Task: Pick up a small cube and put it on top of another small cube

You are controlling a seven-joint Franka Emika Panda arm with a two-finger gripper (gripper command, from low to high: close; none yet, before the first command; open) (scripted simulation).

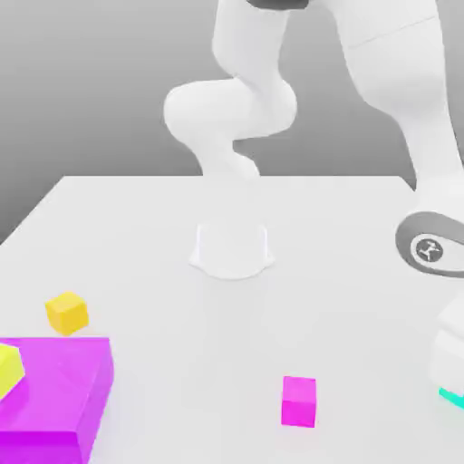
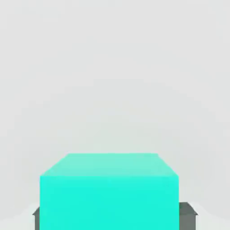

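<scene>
The cyan cube (image 2: 109, 193) sits at the lower right edge of the exterior view, under the gripper (image 1: 450, 385). It looks rigid, light and smooth-faced, best taken across 2 opposite flat sides. The 2 fingers (image 2: 187, 215) press on those sides, pinching it. Farther off, at the middle left, rests the yellow cube (image 1: 67, 313), well apart.

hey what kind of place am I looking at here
Likely a simulated robot test bench: a plain white table against a blank grey backdrop, bearing just coloured blocks such as the yellow cube and small magenta cube.
</scene>
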